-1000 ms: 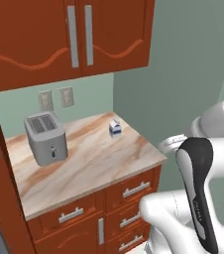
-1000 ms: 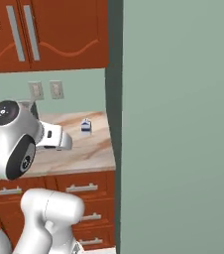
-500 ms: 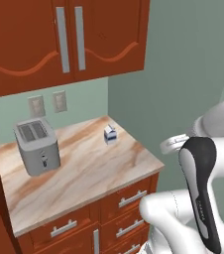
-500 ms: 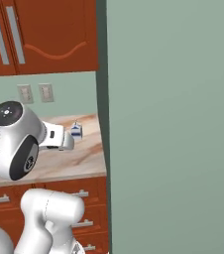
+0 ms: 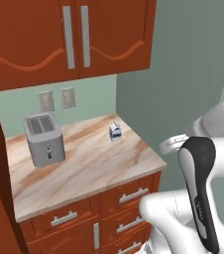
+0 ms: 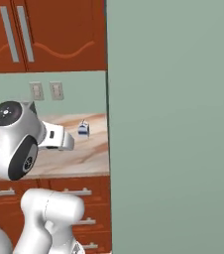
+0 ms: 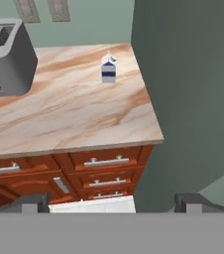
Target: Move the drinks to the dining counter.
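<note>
While one white-and-blue carton (image 5: 115,132) stands upright near the back right corner of the narrow marbled counter (image 5: 91,171), its gable top is closed, so what it holds cannot be told. From the carton, one grey toaster (image 5: 43,138) sits at about nine o'clock, well apart, its two top slots holding nothing. Two wall outlets (image 5: 55,98) sit on the green wall behind, below two red-brown cabinet doors (image 5: 69,34). Under the counter, drawers (image 7: 106,161) with grey handles are all closed. At six o'clock in the hand view, the gripper (image 7: 111,202) has its dark fingertips (image 7: 191,201) spread wide apart, holding nothing.
</note>
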